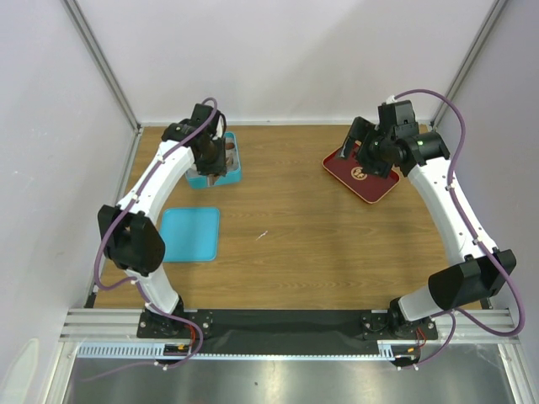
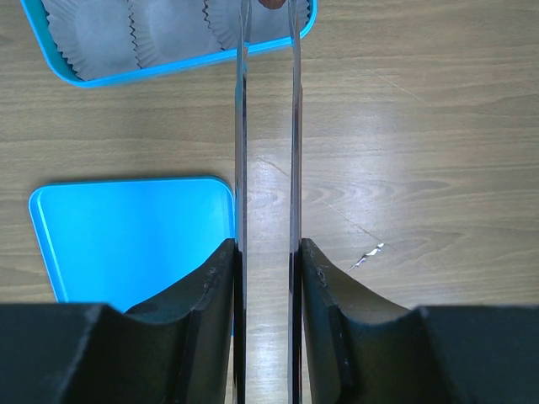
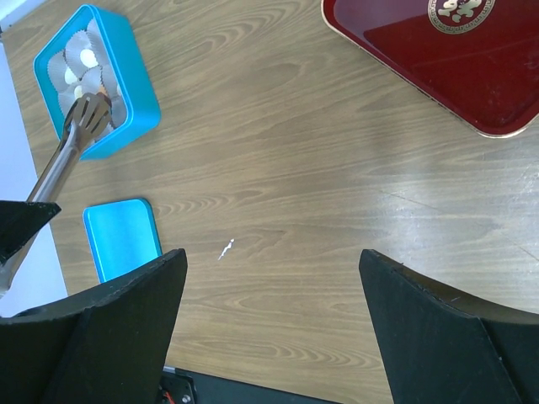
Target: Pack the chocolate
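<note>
My left gripper [image 2: 268, 252] [image 1: 208, 162] is shut on long metal tongs [image 2: 242, 126]. The tong blades reach up to a blue box [image 2: 168, 71] lined with white paper cups. A small brown chocolate [image 2: 271, 4] shows between the tong tips at the top edge of the left wrist view, mostly cut off. In the right wrist view the tongs [image 3: 74, 139] end inside the blue box [image 3: 139, 93]. My right gripper [image 3: 271, 257] [image 1: 368, 160] hangs open with nothing in it, above the left end of a red tray [image 3: 421, 59].
A flat blue lid [image 1: 190, 234] [image 2: 135, 236] lies on the wooden table, nearer than the box [image 1: 232, 172]. A small white scrap [image 3: 226, 249] lies mid-table. The red tray [image 1: 370, 187] sits at the back right, partly hidden by the right arm. White walls enclose the table.
</note>
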Robot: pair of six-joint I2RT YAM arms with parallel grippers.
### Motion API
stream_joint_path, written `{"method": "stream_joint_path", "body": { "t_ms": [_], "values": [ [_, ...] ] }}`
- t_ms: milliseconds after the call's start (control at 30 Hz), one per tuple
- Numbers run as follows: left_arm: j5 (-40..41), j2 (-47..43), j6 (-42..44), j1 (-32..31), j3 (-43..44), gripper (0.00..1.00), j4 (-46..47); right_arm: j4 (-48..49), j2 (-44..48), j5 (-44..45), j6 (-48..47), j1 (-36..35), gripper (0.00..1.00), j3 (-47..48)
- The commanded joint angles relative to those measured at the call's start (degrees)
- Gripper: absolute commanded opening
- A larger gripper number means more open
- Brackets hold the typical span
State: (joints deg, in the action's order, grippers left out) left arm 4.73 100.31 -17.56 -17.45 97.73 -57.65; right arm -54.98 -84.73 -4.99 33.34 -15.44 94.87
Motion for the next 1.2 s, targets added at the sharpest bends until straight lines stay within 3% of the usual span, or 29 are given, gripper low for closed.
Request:
{"method": "stream_joint_path", "body": {
  "t_ms": [0,833,1167],
  "values": [
    [0.1,0.1,0.2,0.1,2.1,0.38,-0.4,0.0,1.2,0.7,-1.0,0.3,0.91,2.6],
    [0.6,0.5,0.1,-0.7,0.6,0.37,-1.4,-0.7,1.2,1.4,-1.3,0.4,0.91,3.6],
    [1.2,0.6,0.1,-0.9,1.0,0.41,-2.0,-0.7,1.8,2.1,-1.2,0.4,0.91,4.1]
  ]
}}
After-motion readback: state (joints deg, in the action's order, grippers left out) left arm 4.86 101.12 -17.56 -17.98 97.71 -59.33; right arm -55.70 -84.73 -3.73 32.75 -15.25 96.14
